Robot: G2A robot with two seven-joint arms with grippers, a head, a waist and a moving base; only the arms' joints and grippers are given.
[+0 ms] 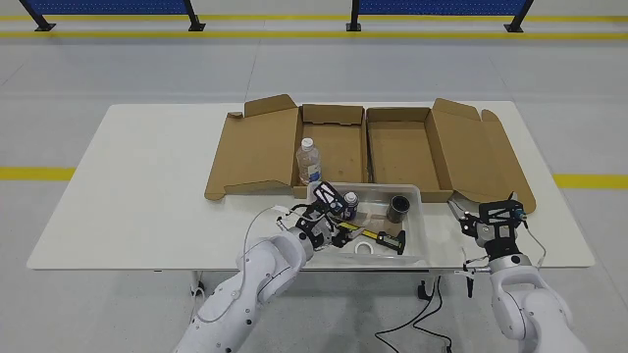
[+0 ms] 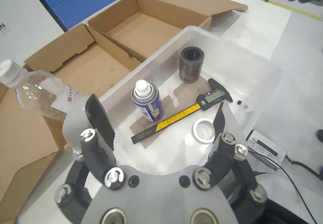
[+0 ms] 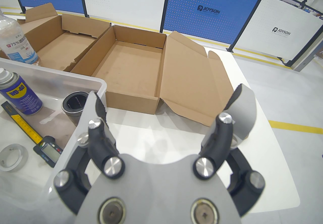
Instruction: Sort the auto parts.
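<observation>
A clear plastic bin (image 1: 373, 187) (image 2: 227, 58) (image 3: 75, 78) at the table's front holds a blue spray can (image 1: 349, 201) (image 2: 147, 101) (image 3: 20, 95), a black cylinder (image 1: 398, 208) (image 2: 191, 64) (image 3: 74, 104), a digital caliper (image 1: 378, 237) (image 2: 181, 114) (image 3: 27, 131) and a metal ring (image 1: 365, 248) (image 2: 204, 130) (image 3: 12, 157). My left gripper (image 1: 329, 224) (image 2: 156, 121) hangs open over the bin's near left part, above the caliper and holding nothing. My right gripper (image 1: 496, 218) (image 3: 167, 104) is open and empty over bare table to the right of the bin.
Behind the bin lie two open cardboard boxes, the left box (image 1: 334, 152) (image 2: 96, 71) (image 3: 63, 43) and the right box (image 1: 397, 152) (image 2: 146, 28) (image 3: 128, 68). A clear bottle (image 1: 308, 162) (image 2: 37, 93) (image 3: 14, 40) stands in the left box. A small white box (image 2: 267, 149) with a cable is off the table, below its front edge.
</observation>
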